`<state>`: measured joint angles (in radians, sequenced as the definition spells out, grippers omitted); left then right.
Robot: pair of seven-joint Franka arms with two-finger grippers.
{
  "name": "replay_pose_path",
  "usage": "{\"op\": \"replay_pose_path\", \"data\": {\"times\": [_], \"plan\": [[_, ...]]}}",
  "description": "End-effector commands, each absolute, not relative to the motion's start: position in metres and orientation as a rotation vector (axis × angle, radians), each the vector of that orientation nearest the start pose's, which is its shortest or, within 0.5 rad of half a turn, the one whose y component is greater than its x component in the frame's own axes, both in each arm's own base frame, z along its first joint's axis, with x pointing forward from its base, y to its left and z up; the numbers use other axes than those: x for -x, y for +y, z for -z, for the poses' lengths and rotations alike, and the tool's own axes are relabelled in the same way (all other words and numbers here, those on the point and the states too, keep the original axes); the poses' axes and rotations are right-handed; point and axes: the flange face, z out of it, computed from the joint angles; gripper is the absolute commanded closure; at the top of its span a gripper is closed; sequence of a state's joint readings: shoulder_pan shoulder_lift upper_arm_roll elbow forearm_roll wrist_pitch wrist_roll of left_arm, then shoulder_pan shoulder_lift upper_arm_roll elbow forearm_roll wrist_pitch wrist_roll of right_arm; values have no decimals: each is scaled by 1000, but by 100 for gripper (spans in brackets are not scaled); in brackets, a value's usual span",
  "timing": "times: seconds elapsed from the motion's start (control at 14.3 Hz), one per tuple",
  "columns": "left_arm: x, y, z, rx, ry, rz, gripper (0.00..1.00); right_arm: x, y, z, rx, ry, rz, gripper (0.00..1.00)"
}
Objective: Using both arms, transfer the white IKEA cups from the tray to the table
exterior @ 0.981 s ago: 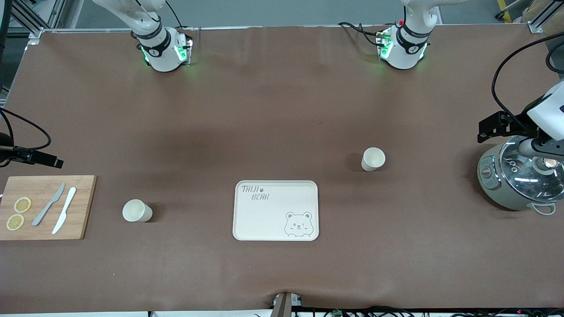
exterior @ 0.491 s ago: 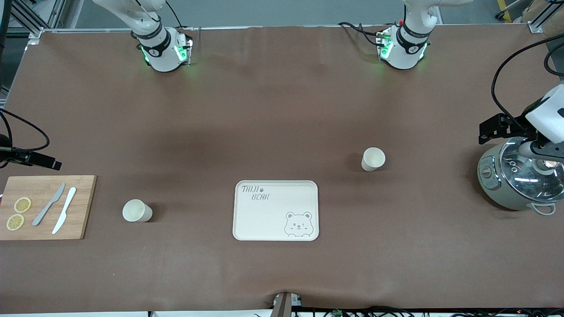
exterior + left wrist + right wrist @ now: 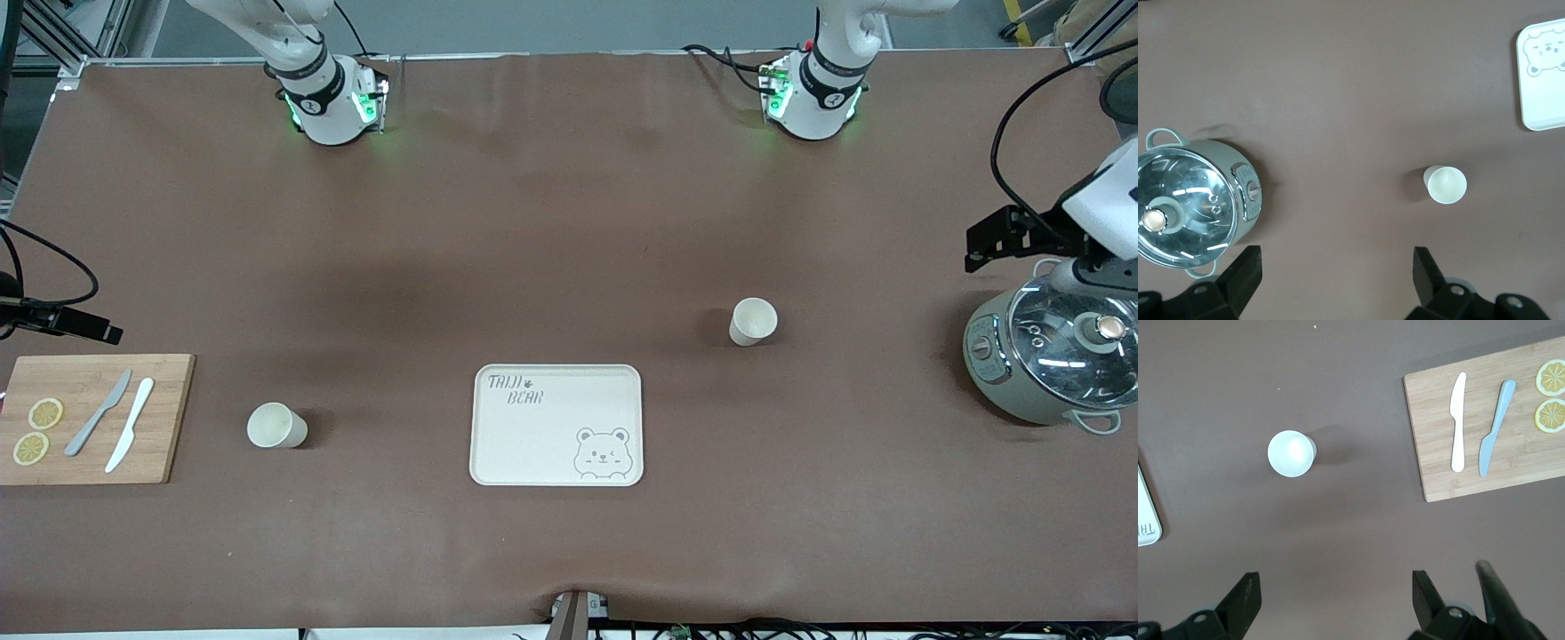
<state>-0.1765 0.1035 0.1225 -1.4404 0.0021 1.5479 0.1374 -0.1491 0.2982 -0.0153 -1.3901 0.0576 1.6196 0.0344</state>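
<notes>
Both cups [image 3: 753,321] [image 3: 276,425] stood on the worktop [image 3: 569,222], tray [image 3: 533,444] bare. Left tool [image 3: 1335,280], released, hovered by the pot [image 3: 1053,364], cup at its one o'clock; right tool [image 3: 1335,600], released, cup at eleven o'clock.

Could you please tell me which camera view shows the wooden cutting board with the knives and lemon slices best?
The right wrist view: the cutting board fills a good part of it, seen from straight above, nearly whole. The front view shows it small, cut by the picture's edge, at the right arm's end. The left wrist view misses it.

tray [image 3: 1542,87] cut by frame edge, both tools' bases cropped
</notes>
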Motion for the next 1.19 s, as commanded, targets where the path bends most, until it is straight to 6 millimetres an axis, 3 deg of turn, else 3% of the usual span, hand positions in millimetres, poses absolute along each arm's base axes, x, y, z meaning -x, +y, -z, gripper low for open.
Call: {"op": "replay_pose_path", "data": {"times": [0.0, 0.35, 0.49, 0.98, 1.12], "plan": [[-571, -36, -627, 3133, 331, 4, 0, -634, -100, -542, 3060, 339, -82, 0], [-573, -49, -620, 3160, 352, -19, 0, -636, -100, -542, 3059, 340, -70, 0], [-574, -56, -624, 3168, 283, -4, 0, -639, -100, -541, 3061, 339, -42, 0], [-576, -54, -626, 3165, 279, 13, 0, -637, -109, -548, 3058, 355, -15, 0], [-576, -57, -624, 3163, 301, 6, 0, -633, -107, -558, 3059, 353, 13, 0]]}}
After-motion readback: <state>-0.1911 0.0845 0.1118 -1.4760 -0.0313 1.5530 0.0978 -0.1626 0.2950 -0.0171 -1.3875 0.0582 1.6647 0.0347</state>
